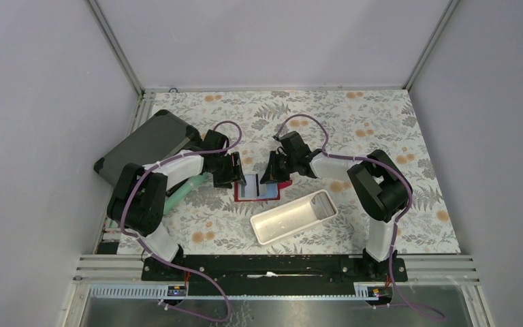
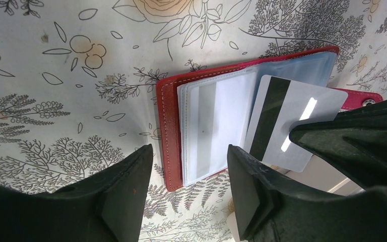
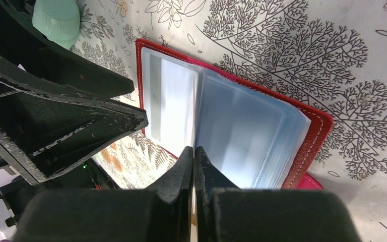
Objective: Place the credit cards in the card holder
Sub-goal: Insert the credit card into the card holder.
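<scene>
The top camera looks steeply down from above and behind the arms, far enough off to take in the whole tabletop (image 1: 381, 129). The wrist cameras look along the left claw (image 2: 189, 151) and the right claw (image 3: 194, 151), close over the cloth. All three share the open wallet (image 1: 259, 191). The left wrist view also catches the right claw's card (image 2: 295, 118).

Behind right claw (image 2: 302, 135): credit card (image 2: 282, 118) corner

Striped card (image 2: 292, 126) over open card holder (image 2: 167, 126)
</scene>
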{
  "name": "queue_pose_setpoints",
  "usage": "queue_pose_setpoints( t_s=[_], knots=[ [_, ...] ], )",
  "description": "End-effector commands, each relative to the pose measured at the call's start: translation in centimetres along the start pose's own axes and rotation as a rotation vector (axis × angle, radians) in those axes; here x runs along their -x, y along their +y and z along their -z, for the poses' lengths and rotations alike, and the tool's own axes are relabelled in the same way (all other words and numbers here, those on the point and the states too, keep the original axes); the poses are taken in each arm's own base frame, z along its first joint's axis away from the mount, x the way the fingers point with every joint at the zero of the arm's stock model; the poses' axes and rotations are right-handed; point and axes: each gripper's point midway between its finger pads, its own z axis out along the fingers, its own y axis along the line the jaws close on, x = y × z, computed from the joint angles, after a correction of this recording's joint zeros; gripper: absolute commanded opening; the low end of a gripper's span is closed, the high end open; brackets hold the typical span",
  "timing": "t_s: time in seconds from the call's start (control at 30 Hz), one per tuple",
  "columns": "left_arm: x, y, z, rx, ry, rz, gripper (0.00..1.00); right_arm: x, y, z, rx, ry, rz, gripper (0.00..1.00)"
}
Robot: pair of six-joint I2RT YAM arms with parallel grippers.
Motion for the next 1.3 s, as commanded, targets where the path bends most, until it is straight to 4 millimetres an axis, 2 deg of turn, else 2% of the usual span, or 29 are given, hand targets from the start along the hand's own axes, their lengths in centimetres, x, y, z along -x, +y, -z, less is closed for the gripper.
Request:
queue_pose_setpoints(
  t_s=[0.0,0.53,0.93,1.27],
  knots=[
    [1.3,-0.6,0.1,-0.002,-0.028,-0.027,0.57,0.7,0.3,0.1,0.008,-0.029,-0.008,0.00],
    [0.7,-0.4,-0.5,0.012,-0.003,-0.032,0.43,-0.1,-0.2,-0.6,0.024,-0.020,-0.091,0.00],
    [0.4,1.0,-1.2,0.095,0.014,-0.062,0.36,0.6,1.3,0.4,0.058,-0.046,-0.095,0.00],
    [1.0,2.0,-1.2,0.167,0.004,-0.109,0.32,0.0,0.1,-0.2,0.036,-0.041,-0.117,0.00]
  ],
)
